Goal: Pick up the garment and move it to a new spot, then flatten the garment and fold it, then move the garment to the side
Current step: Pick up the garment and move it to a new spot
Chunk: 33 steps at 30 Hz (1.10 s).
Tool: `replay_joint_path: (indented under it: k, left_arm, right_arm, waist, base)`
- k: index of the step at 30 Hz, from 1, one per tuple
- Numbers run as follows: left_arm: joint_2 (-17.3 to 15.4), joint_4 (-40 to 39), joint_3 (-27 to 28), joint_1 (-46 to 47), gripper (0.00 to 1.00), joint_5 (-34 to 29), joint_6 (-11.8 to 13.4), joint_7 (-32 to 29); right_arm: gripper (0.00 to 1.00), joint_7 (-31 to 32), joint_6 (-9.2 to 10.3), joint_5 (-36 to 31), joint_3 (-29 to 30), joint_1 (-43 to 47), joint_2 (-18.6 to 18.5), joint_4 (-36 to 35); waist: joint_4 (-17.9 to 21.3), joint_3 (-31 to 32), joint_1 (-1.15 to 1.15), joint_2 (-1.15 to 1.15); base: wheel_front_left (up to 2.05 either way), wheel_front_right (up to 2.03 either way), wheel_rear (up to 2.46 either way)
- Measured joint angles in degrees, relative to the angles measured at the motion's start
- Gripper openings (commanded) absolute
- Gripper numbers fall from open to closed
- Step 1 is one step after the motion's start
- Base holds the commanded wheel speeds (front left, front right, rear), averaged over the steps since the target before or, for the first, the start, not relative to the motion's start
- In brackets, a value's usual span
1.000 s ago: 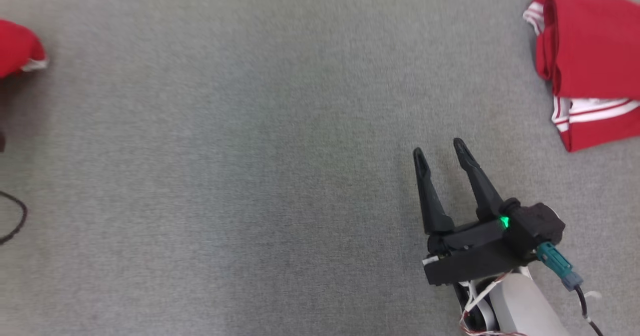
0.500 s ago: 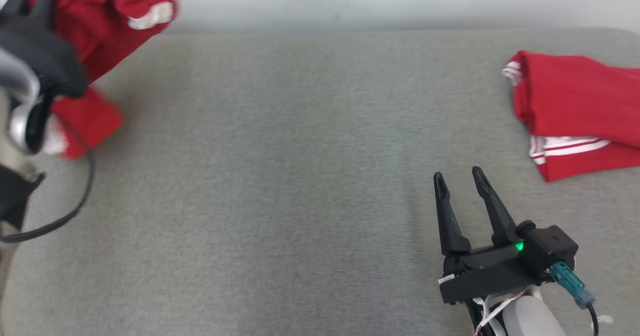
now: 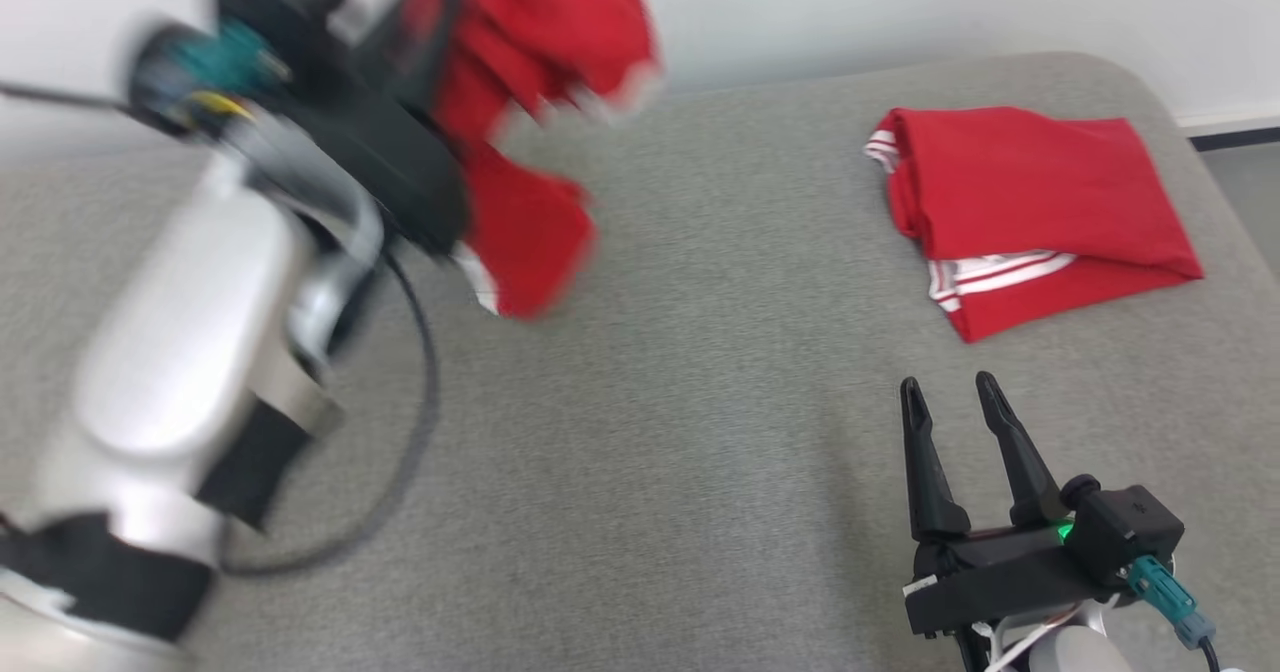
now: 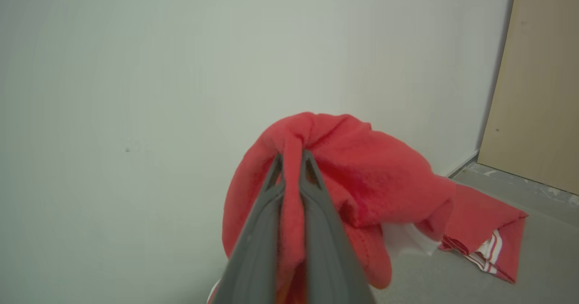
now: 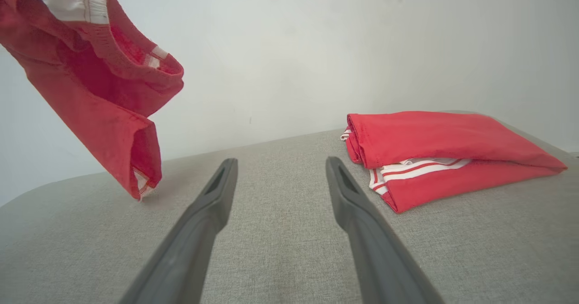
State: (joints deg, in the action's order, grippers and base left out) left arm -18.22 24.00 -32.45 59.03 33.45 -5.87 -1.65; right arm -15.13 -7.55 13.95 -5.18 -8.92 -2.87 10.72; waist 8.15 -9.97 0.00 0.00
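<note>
Grey table (image 3: pixel 700 402), red garment (image 3: pixel 540 42) hanging lengthwise downward — pinched by left claw (image 4: pixel 291 157)

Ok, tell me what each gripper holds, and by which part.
The left gripper pinches a bunched fold of the red garment; the right gripper is open, empty.

No writing, brand, number or sign can be read on anything here. The red garment (image 5: pixel 90 105) hanging at about ten o'clock in the right wrist view has small white bands (image 5: pixel 158 51) at its waistband, too small to tell whether anything is printed on them. The white stripes on the folded red cloth (image 5: pixel 443 136), at about three o'clock in that view, are plain bands, not lettering.
</note>
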Motion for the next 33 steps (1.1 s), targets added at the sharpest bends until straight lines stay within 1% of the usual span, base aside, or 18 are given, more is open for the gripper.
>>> replay_joint_path:
  k: [4,8,9,15,20,21,22,23,25,27,30,33]
  left_arm:
    - [2.4,-3.1,-2.8,-6.2,0.00,0.8,0.7,-0.2]
    - [4.2,-3.5,-4.8,-14.5,0.00,2.3,1.5,0.4]
    - [4.3,-3.0,-5.4,-16.6,0.00,2.3,1.8,0.9]
    - [5.7,1.8,-8.4,-27.8,0.00,3.9,2.0,3.2]
    - [6.6,5.5,-9.7,-31.5,0.00,4.2,1.9,5.4]
    - [6.9,6.1,-10.0,-32.0,0.18,4.2,1.9,6.1]
    - [7.1,6.6,-10.4,-32.1,0.98,3.7,1.9,6.7]
    - [7.3,6.8,-10.3,-32.1,1.00,3.6,1.9,7.7]
    - [8.0,6.6,-9.5,-32.1,1.00,4.3,1.9,9.4]
    - [8.1,6.1,-9.5,-31.8,1.00,3.5,2.4,11.0]
    - [6.9,4.6,-8.7,-30.5,1.00,1.8,3.6,12.9]
    - [5.6,2.8,-7.0,-30.7,1.00,2.0,4.7,14.2]
  right_arm:
    - [1.00,0.0,0.00,-0.1,0.4,1.0,0.0,0.0]
    - [1.00,0.0,0.00,-0.4,0.8,1.0,0.0,-0.1]
    - [1.00,0.0,0.00,-0.4,0.9,1.0,0.0,-0.1]
    - [1.00,0.0,0.00,-0.6,0.6,1.1,0.0,0.5]
    - [1.00,0.0,0.00,-0.6,0.2,1.3,0.0,1.1]
    - [1.00,0.0,0.00,-0.6,0.2,1.5,0.0,1.2]
    - [1.00,0.0,0.00,-0.7,0.2,1.7,0.0,1.2]
    - [1.00,0.0,0.00,-0.7,0.2,2.0,0.0,1.4]
    - [1.00,0.0,0.00,-0.7,0.5,2.2,0.0,1.5]
    - [1.00,0.0,0.00,-0.6,0.8,2.5,0.0,1.6]
    - [1.00,0.0,0.00,-0.6,0.9,3.9,0.0,2.1]
    - [1.00,0.0,0.00,-0.6,1.0,4.4,0.0,2.4]
  waist:
    - [0.9,0.8,0.00,0.00]
    - [0.9,1.3,0.00,0.00]
    - [0.8,1.4,0.00,0.00]
    - [-0.2,2.1,0.00,0.00]
    - [-1.1,2.8,0.00,0.00]
    - [-1.3,3.1,0.00,0.00]
    - [-1.6,3.3,0.00,0.00]
    - [-1.8,3.6,0.00,0.00]
    - [-2.4,4.3,0.00,0.00]
    - [-2.9,5.0,0.00,0.00]
    - [-3.7,6.3,0.00,0.00]
    - [-4.4,7.7,0.00,0.00]
  base:
    - [0.00,0.00,0.00]
    - [0.00,0.00,0.00]
    - [0.00,0.00,0.00]
    - [0.00,0.00,0.00]
    - [0.00,0.00,0.00]
    - [0.00,0.00,0.00]
    - [0.00,0.00,0.00]
    - [0.00,0.00,0.00]
    - [0.00,0.00,0.00]
    - [0.00,0.00,0.00]
    - [0.00,0.00,0.00]
    - [0.00,0.00,0.00]
